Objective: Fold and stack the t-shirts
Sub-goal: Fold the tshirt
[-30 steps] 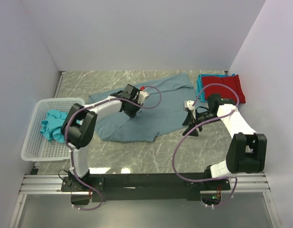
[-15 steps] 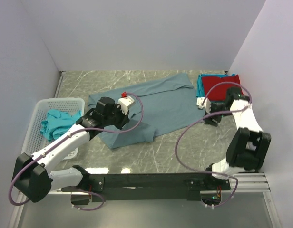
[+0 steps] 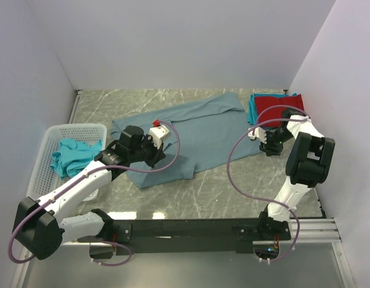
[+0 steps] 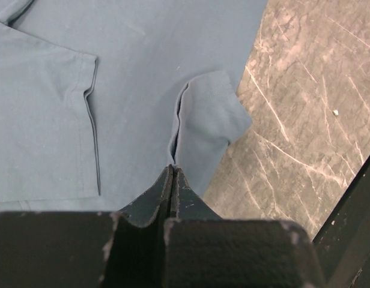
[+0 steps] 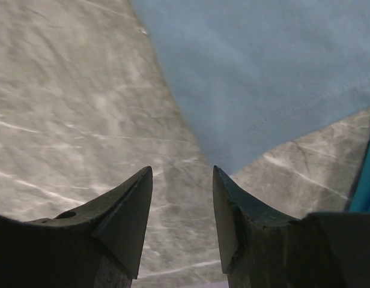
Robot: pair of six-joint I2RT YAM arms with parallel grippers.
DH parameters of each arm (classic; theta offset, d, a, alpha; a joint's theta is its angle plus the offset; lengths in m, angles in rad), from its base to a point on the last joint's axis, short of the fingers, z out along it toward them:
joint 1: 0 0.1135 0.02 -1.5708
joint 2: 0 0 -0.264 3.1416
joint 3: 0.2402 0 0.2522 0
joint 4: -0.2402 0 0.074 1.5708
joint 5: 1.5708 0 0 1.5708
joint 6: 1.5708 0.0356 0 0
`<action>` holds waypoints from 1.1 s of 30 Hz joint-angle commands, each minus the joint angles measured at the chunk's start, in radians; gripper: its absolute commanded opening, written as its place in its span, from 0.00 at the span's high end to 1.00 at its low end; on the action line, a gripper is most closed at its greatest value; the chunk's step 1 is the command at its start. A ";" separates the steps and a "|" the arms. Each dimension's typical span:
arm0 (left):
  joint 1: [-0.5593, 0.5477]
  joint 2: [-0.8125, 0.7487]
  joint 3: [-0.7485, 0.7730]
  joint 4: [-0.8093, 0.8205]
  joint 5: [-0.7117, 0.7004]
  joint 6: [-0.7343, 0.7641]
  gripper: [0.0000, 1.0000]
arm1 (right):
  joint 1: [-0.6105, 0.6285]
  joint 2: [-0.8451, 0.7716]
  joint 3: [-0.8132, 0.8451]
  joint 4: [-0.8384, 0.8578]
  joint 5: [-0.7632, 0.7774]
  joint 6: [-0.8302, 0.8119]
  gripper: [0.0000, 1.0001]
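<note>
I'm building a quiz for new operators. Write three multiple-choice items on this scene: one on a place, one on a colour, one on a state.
1. The crumpled teal t-shirt lies:
A. in the white plastic mesh basket
B. on bare tabletop
C. draped over an arm

2. The folded t-shirt at the far right of the top view is:
A. yellow
B. red
C. black

3. The left gripper is:
A. wide open
B. clamped on a basket rim
C. shut

Key:
1 A: it sits inside the basket's walls.
2 B: its cloth shows plainly red from above.
3 C: its fingers meet, and a raised ridge of the large slate blue-grey t-shirt runs into their tips.
</note>
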 commanded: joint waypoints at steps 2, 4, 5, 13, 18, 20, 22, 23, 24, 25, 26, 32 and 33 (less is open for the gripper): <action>-0.005 0.001 0.002 0.043 0.047 0.017 0.99 | -0.007 0.030 0.064 0.033 0.035 -0.005 0.48; -0.005 0.001 0.000 0.046 0.058 0.015 0.99 | -0.006 0.058 0.079 0.036 0.044 0.004 0.48; -0.005 0.003 0.002 0.045 0.060 0.015 0.99 | -0.007 0.065 0.087 0.041 0.047 0.008 0.48; -0.005 -0.002 -0.003 0.051 0.084 0.018 0.99 | -0.006 0.136 0.112 0.041 0.072 0.002 0.50; -0.005 0.001 -0.004 0.049 0.089 0.020 0.99 | -0.003 0.141 0.089 0.054 0.069 -0.004 0.61; -0.005 -0.008 -0.004 0.043 0.083 0.018 0.99 | -0.003 0.135 0.083 0.054 0.060 -0.004 0.74; -0.008 -0.022 0.006 0.016 0.063 0.014 0.99 | -0.003 0.124 0.069 0.056 0.053 -0.004 0.80; -0.008 -0.029 0.011 0.003 0.052 0.015 0.99 | -0.001 0.109 0.060 0.054 0.052 -0.005 0.85; -0.008 -0.054 0.017 -0.012 0.044 0.012 0.99 | -0.003 0.101 0.050 0.053 0.050 -0.011 0.87; -0.008 -0.069 0.020 -0.039 0.034 0.012 0.99 | -0.004 0.092 0.026 0.054 0.047 -0.016 0.88; -0.008 -0.100 0.022 -0.055 0.028 0.011 0.99 | -0.001 0.073 0.011 0.058 0.047 -0.019 0.92; -0.008 -0.215 0.020 -0.148 0.023 0.000 0.99 | -0.001 0.007 -0.111 0.087 0.046 -0.033 0.95; -0.008 -0.227 0.022 -0.164 0.021 -0.003 0.99 | -0.001 0.003 -0.124 0.097 0.046 -0.036 0.95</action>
